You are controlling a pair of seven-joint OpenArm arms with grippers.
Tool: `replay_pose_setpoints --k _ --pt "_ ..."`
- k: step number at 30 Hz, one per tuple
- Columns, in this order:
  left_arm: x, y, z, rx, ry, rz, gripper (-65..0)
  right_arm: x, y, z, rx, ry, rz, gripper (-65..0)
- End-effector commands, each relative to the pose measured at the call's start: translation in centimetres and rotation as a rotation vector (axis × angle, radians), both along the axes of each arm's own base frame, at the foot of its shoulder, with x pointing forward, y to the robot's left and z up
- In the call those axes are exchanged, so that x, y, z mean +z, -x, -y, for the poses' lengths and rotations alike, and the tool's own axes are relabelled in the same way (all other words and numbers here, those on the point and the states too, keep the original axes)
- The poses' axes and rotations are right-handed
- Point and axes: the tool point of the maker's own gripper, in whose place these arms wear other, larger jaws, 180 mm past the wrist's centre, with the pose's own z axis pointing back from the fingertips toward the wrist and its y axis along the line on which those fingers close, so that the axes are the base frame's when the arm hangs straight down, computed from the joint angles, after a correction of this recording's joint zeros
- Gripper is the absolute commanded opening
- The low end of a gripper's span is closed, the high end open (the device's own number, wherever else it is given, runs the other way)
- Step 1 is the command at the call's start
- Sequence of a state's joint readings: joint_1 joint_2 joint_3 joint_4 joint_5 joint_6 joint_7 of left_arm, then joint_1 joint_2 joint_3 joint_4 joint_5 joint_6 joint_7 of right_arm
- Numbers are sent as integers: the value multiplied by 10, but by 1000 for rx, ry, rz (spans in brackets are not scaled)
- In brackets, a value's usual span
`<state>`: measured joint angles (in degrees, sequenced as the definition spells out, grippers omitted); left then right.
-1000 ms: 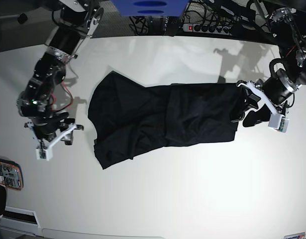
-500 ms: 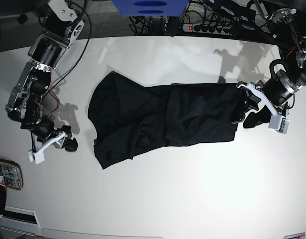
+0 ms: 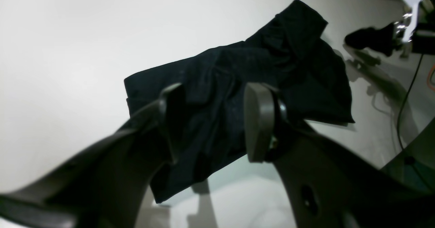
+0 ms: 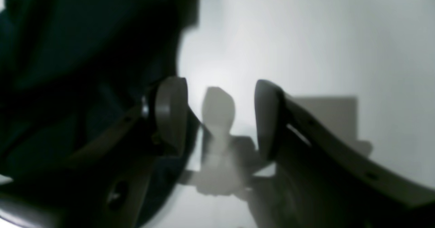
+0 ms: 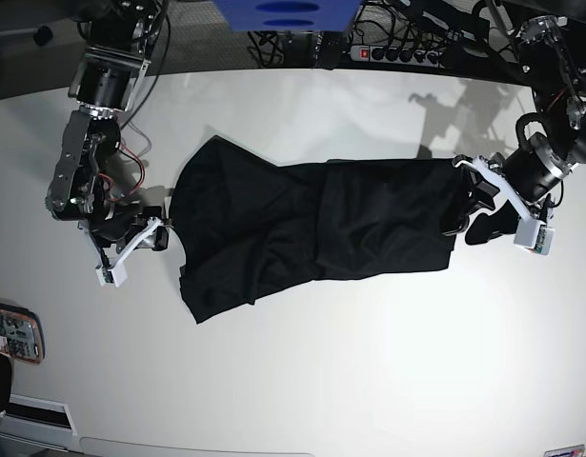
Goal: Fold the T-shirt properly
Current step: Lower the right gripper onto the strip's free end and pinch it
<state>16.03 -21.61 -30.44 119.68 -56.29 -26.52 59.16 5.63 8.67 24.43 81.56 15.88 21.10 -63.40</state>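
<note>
Two pincers gaping, empty | left pincer (image 5: 472, 211) hides T-shirt (image 5: 312, 228) edge | right pincer (image 5: 148, 238) view blurred

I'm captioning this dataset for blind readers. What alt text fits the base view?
A black T-shirt lies spread and wrinkled across a white table, seen from above. The left gripper sits at the shirt's right edge and the right gripper at its left edge, both with jaws open. A power strip and cables run along the table's far side.

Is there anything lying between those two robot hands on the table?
Yes. In the base view the black T-shirt stretches across nearly the whole span between the right hand and the left hand, flat on the white table.
</note>
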Motion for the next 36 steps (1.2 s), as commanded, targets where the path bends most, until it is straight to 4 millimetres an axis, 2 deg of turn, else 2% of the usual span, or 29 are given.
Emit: replay_pose_setpoints --k 1,5,7,11,16,26,32,36 --pt "12 -3 1 -6 7 44 -369 13 -14 4 -6 -4 51 -352" --pt "12 -3 1 -6 7 44 -369 0 -8 2 -9 -21 13 -352" --pt "12 -3 1 -6 7 44 -369 0 -8 1 -9 -24 13 -352" --pt "12 -3 1 -6 7 44 -369 -3 -4 -13 1 -48 3 -352" --pt "11 -3 1 -5 8 42 -369 -13 6 -35 7 -95 -19 -352" --pt "11 -3 1 -6 8 41 -369 -16 7 -86 104 -141 -28 -352" --pt "11 -3 1 -6 8 41 -369 -15 7 -99 111 -167 -32 -352" --pt "11 -3 1 -6 8 41 -369 -18 11 -99 119 -164 -55 -352"
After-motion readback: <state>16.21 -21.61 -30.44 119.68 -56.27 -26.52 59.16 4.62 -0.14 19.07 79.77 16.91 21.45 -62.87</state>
